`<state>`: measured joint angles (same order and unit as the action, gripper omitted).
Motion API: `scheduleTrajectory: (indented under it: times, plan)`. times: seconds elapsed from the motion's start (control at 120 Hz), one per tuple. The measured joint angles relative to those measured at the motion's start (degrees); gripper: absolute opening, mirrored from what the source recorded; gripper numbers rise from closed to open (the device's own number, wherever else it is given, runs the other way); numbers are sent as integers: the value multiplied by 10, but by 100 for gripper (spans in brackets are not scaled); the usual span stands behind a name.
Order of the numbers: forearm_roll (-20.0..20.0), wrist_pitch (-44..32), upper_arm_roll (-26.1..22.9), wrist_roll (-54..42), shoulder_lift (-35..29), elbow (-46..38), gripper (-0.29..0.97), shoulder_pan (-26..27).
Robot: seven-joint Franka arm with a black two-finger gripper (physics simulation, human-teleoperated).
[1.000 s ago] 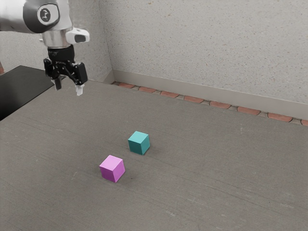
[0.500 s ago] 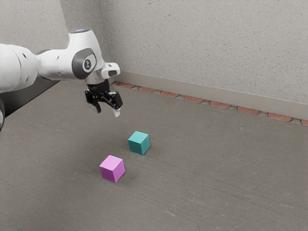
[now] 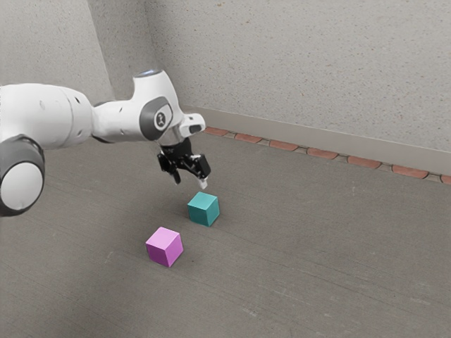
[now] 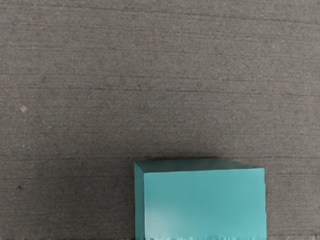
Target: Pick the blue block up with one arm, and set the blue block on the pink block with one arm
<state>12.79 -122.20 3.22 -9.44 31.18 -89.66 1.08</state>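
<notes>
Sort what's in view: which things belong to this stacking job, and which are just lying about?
Job: teal-blue cube block, to be lifted; pink cube block, its base; open black fingers above the teal-blue one.
Just there: grey table top; red brick strip at the wall's foot; speckled grey wall.

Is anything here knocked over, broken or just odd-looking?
Nothing stands out. The blue block and pink block sit flat on the table, apart and undamaged; the gripper hovers open above the blue block.
</notes>
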Motion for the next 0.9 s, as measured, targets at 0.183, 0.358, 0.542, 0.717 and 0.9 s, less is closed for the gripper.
scheduleTrajectory:
  times: [0.183, 0.358, 0.542, 0.717, 0.9]
  plan:
    - [18, -27, -1, -3, 6, -27, 68, 14]
    - [22, -42, -1, -5, 23, -23, 68, 15]
    - [25, -57, -2, -7, 42, -22, 68, 15]
    - [30, -70, -9, -8, 53, -22, 68, 15]
    - [32, -76, -9, -9, 59, -23, 53, 15]
